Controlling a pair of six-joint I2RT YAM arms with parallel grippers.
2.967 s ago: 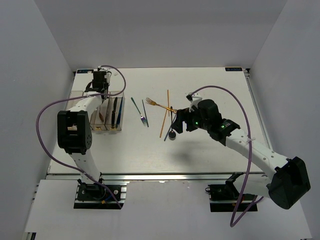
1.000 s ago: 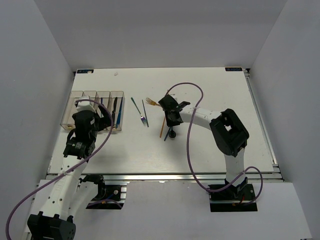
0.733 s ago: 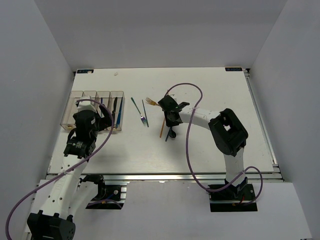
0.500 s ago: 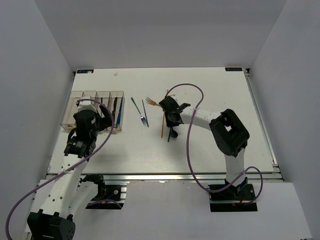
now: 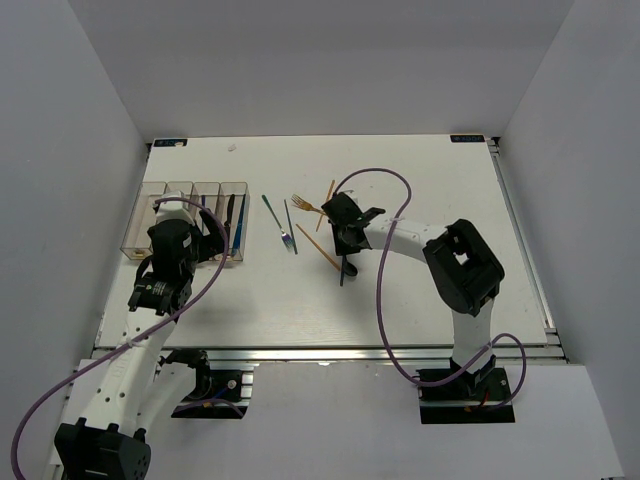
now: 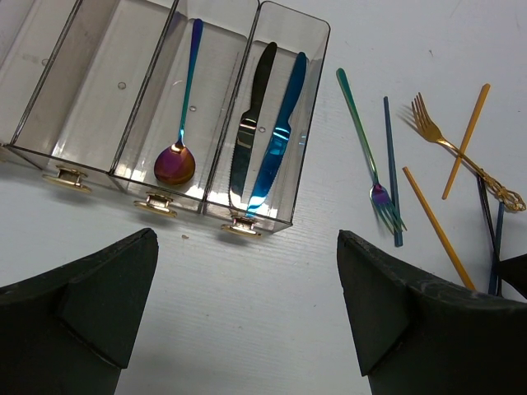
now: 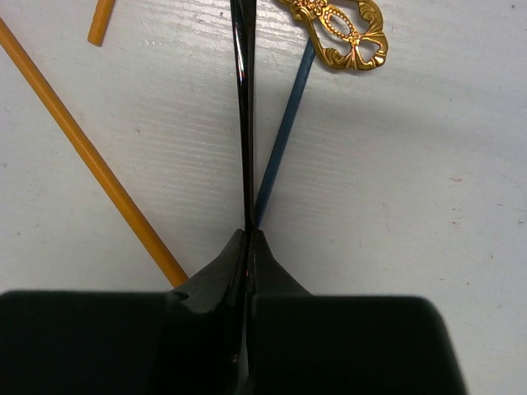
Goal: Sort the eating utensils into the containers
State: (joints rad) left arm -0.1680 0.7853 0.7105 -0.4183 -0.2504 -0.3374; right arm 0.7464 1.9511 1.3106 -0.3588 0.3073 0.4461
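My right gripper (image 7: 249, 234) is shut on the thin handle of a black utensil (image 7: 244, 123), low over the table at mid-table (image 5: 345, 250). A blue stick (image 7: 284, 132) lies beside that handle, and the ornate end of a gold fork (image 7: 342, 33) is just beyond. One orange stick (image 7: 90, 164) slants past the left finger. The containers (image 5: 185, 220) stand at the left, holding a spoon (image 6: 183, 123), a black knife (image 6: 251, 115) and a blue knife (image 6: 280, 123). My left gripper (image 6: 247, 304) hangs open before them, holding nothing.
Loose on the table between the arms lie a teal fork (image 6: 362, 140), a dark blue stick (image 6: 391, 164), the gold fork (image 6: 453, 144) and two orange sticks (image 6: 467, 140) (image 6: 436, 226). The two left bins (image 6: 74, 82) hold nothing.
My right gripper's jaws have closed on the black utensil's handle. One orange stick has swung to a slant left of that gripper. The left arm has moved up and back, and its gripper has opened.
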